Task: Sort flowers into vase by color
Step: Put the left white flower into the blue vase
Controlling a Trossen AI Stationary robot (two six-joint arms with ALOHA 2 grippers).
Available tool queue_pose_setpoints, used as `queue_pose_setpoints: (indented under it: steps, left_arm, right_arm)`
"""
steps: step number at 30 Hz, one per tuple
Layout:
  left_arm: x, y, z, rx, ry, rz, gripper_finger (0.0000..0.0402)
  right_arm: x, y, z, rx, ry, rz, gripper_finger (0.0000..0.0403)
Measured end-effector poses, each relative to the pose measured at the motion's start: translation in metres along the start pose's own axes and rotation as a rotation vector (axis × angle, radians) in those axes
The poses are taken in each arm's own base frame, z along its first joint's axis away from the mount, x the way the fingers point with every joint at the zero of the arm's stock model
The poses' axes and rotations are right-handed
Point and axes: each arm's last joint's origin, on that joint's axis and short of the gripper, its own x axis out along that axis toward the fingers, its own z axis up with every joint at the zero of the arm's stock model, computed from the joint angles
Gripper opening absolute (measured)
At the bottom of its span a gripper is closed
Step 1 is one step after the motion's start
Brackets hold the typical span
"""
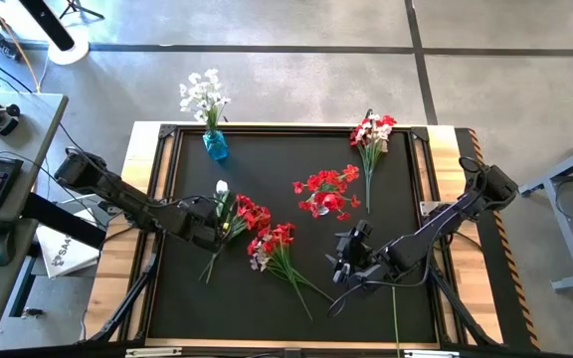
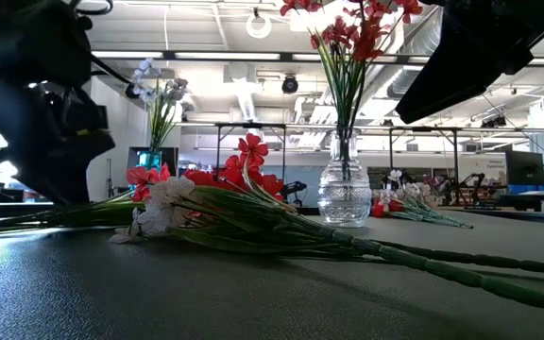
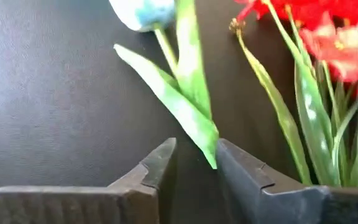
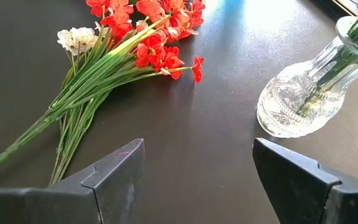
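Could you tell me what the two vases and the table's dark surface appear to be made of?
The clear vase looks like cut or pressed glass: transparent, glossy, with a faceted pattern and stems visible inside. The blue vase seems to be tinted glass or plastic, translucent and shiny; which one is unclear. The table mat looks like black rubber or vinyl, matte with a fine grain and a soft sheen.

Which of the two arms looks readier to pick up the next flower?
The left. Its end effector already straddles a leaf of the white flower. The right end effector hangs open over bare mat, with the red bunch and glass vase ahead.
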Motion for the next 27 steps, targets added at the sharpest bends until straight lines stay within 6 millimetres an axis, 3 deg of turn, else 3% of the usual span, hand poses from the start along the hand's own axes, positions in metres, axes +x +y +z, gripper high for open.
queue_pose_setpoints:
  steps: [9,13,21,27]
  left_arm:
    - [0.014,0.006,-0.003,-0.098,0.006,-0.040,0.0140]
    - [0.014,0.007,-0.004,-0.086,0.008,-0.035,0.0114]
    - [0.014,0.007,-0.003,-0.029,-0.004,-0.033,0.0015]
    - [0.003,0.009,0.000,-0.019,-0.097,-0.080,0.0008]
  right_arm:
    - [0.000,0.000,0.000,0.002,-0.001,0.001,0.0295]
    - [0.000,0.000,0.000,0.004,-0.003,0.003,0.0295]
    - [0.000,0.000,0.000,0.005,-0.003,0.003,0.0295]
    - [0.000,0.000,0.000,0.005,-0.003,0.004,0.0295]
